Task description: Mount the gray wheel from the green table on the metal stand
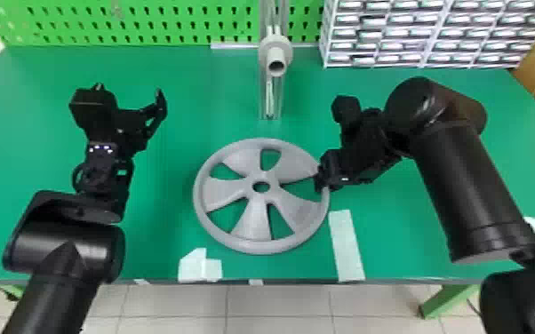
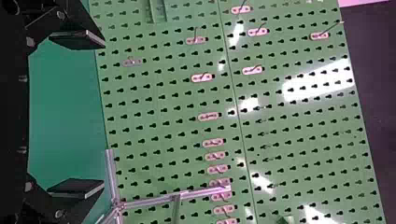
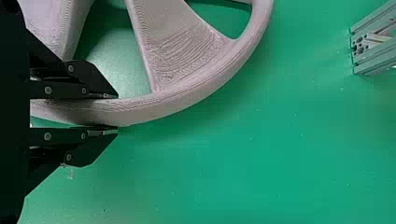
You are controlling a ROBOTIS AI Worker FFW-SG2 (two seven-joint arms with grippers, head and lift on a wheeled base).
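Observation:
The gray wheel (image 1: 255, 222) lies at the middle of the green table. At its right rim is my right gripper (image 1: 322, 180); in the right wrist view, my right gripper (image 3: 117, 112) is shut on the rim of the wheel (image 3: 177, 95), one finger on each side. My left gripper (image 1: 131, 95) is left of the wheel above the table, apart from it; in the left wrist view the left gripper (image 2: 100, 114) stands wide open with nothing held. Behind the wheel rises the metal stand (image 1: 270, 95), with a round gray hub (image 1: 276, 55) facing forward.
A green pegboard (image 1: 146, 22) lines the table's back, with a rack of small drawers (image 1: 422, 33) at the back right. White tape pieces (image 1: 346, 246) lie near the front edge of the table (image 1: 182, 124). Hooks (image 2: 208, 116) hang on the pegboard.

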